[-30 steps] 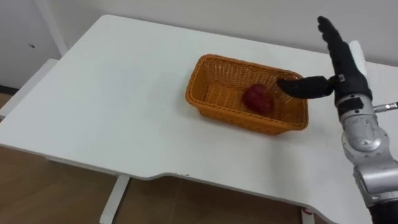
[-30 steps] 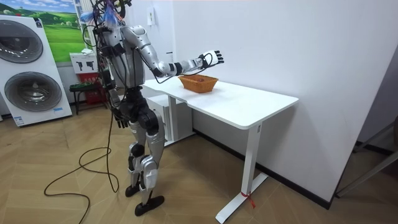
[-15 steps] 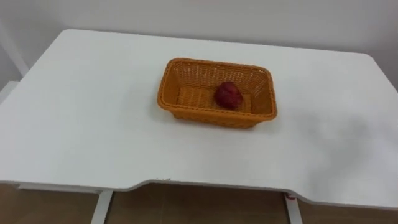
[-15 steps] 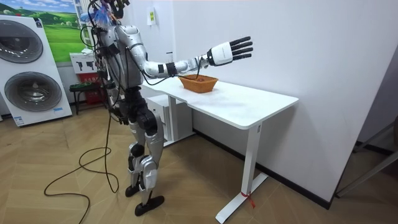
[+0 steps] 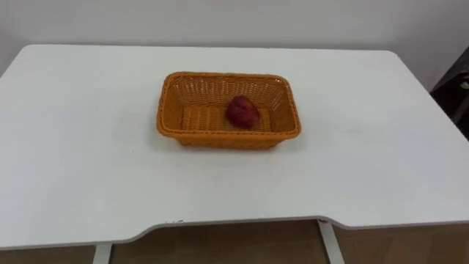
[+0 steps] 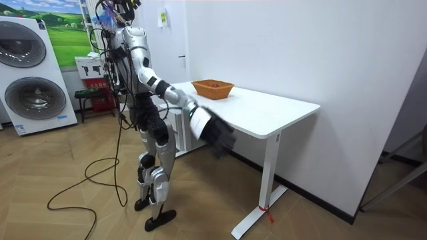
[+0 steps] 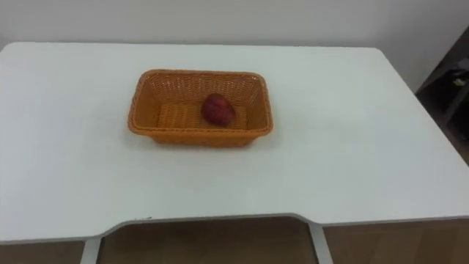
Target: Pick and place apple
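A dark red apple (image 5: pixel 242 111) lies inside the orange wicker basket (image 5: pixel 227 139), right of its middle, on the white table (image 5: pixel 366 147). The right eye view has the same apple (image 7: pixel 218 108) and basket (image 7: pixel 198 138). In the room view the robot stands upright at the table's end, with the basket (image 6: pixel 212 88) on the tabletop before it. My right hand (image 6: pixel 215 137) hangs low beside the table, a little above its top and well away from the basket. It is blurred, with loose fingers that hold nothing.
The table's front edge has a shallow cut-out facing me. A wall runs behind the table. Two washing machines (image 6: pixel 30 73) stand at the room view's left. Something dark (image 5: pixel 458 88) shows past the table's right edge.
My right arm has swung from high over the basket down to beside the table. The eye views shifted as the head turned. The apple stays in the basket.
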